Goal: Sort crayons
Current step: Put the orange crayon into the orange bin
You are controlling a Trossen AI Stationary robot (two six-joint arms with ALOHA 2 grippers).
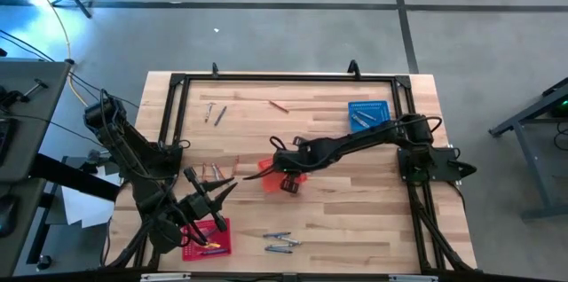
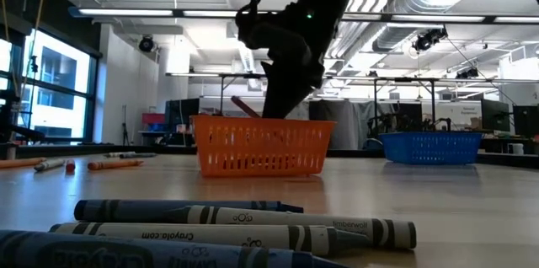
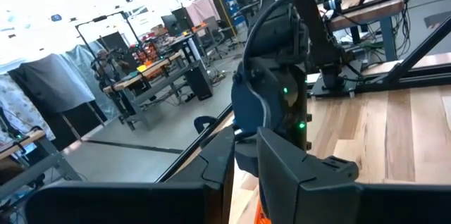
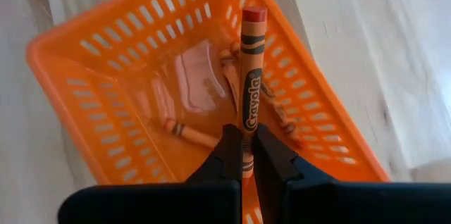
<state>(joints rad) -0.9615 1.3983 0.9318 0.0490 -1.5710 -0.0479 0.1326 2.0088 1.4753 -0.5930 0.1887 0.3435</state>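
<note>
Right wrist view shows the right claw (image 4: 244,155) pinched shut on one orange crayon (image 4: 251,86), holding it by its lower end so the rest sticks out over the orange basket (image 4: 77,101). The crayon is a thin stick with a paper wrap, black bands and the brand name down its side, and a red-orange tip. A few more orange crayons (image 4: 184,132) lie at the bottom of that basket. I think a crayon is very light and stiff, but it can snap if you squeeze too hard or bend it, and the wax tip is a bit slippery. The paper part in the middle looks like the best place to grab, and the hold here sits on the paper near one end. From above, this basket is in the middle of the bench (image 1: 355,220), with the right arm reaching over it. A blue basket (image 1: 369,113) near the far right corner has bluish crayons in it. The left claw (image 1: 213,198) hangs above a red basket (image 1: 206,239) at the near left edge, and I cannot tell if its fingers are open or closed. More crayons are loose on the bench: some grey ones (image 1: 280,243) at the near edge, and a few orange ones (image 1: 213,172) just left of the middle.
</note>
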